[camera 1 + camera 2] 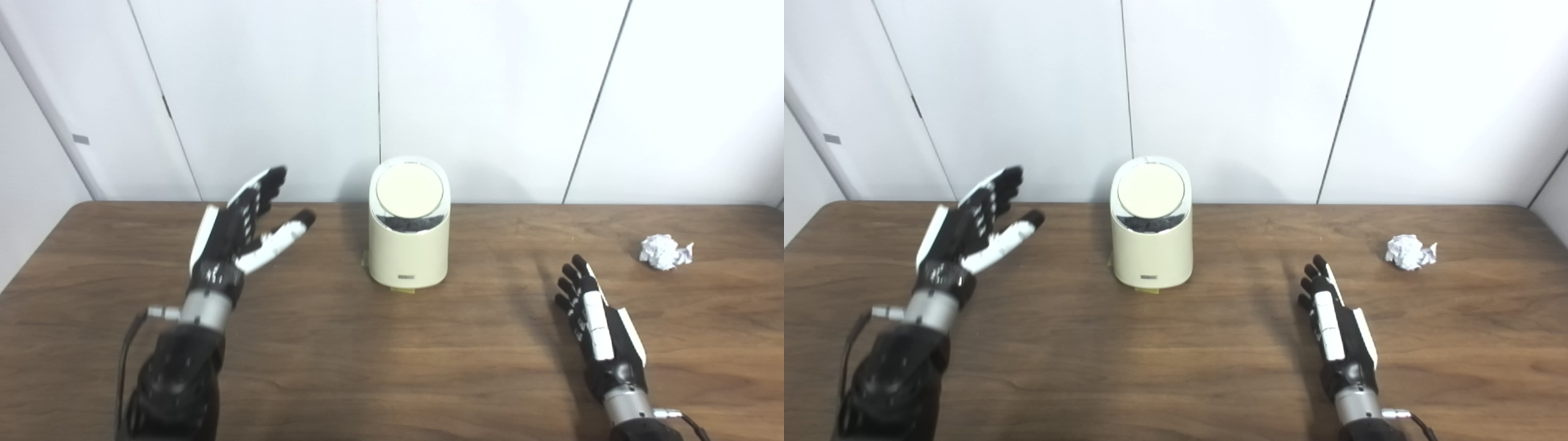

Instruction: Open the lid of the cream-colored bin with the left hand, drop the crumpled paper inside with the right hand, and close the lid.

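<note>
A cream-colored bin (409, 245) stands upright at the middle of the brown table, near the back wall. Its round lid (409, 191) lies shut on top, tilted toward me. A ball of crumpled white paper (665, 251) rests on the table at the right. My left hand (245, 226) hovers open to the left of the bin, fingers spread and pointing up toward the wall, clear of the bin. My right hand (591, 318) is open and low over the table, fingers stretched forward, holding nothing. It is short of the paper and to its left.
The wooden table (392, 367) runs the full width of the view, with its back edge against white wall panels (490, 92). A small yellowish tab (405, 290) shows under the bin's front.
</note>
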Action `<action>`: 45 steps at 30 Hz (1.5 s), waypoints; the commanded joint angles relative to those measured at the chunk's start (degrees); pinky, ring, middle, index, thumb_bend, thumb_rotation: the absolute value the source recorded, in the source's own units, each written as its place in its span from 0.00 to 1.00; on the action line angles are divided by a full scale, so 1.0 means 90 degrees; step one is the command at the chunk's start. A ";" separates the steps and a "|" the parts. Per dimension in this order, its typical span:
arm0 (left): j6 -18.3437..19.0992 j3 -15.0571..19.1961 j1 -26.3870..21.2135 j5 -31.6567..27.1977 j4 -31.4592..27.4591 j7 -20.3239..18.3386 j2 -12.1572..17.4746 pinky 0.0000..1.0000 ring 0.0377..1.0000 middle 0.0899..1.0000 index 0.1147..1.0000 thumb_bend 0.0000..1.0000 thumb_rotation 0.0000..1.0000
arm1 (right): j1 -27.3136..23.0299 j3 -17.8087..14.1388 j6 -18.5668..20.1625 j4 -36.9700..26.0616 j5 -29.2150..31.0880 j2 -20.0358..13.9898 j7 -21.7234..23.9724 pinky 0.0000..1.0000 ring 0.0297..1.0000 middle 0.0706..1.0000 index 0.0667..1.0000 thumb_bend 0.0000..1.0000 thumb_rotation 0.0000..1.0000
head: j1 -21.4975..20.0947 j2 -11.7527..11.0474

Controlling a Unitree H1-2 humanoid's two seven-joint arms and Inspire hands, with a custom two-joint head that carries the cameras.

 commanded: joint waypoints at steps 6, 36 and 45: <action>0.0471 -0.0771 -0.1857 0.1028 0.0799 -0.0856 0.0454 0.85 0.89 0.89 0.89 0.90 0.43 | -0.0214 0.0070 -0.0261 -0.0029 -0.0072 -0.0045 0.0072 0.93 0.95 0.96 0.99 0.55 0.97 | -0.0032 -0.0019; 0.0061 -0.2937 -0.5011 0.2589 0.4963 -0.2585 0.0287 0.79 0.90 0.94 0.95 0.96 0.26 | -0.0123 0.0213 -0.0079 -0.0251 -0.0373 0.0132 -0.0065 0.92 0.94 0.95 0.99 0.54 0.98 | -0.0112 0.0005; -0.0575 -0.3195 -0.5204 0.2922 0.5673 -0.2341 0.0246 0.77 0.91 0.97 0.95 0.99 0.25 | -0.0138 0.0208 -0.0011 -0.0312 -0.0346 0.0195 -0.0091 0.92 0.93 0.94 0.99 0.55 0.97 | -0.0126 0.0021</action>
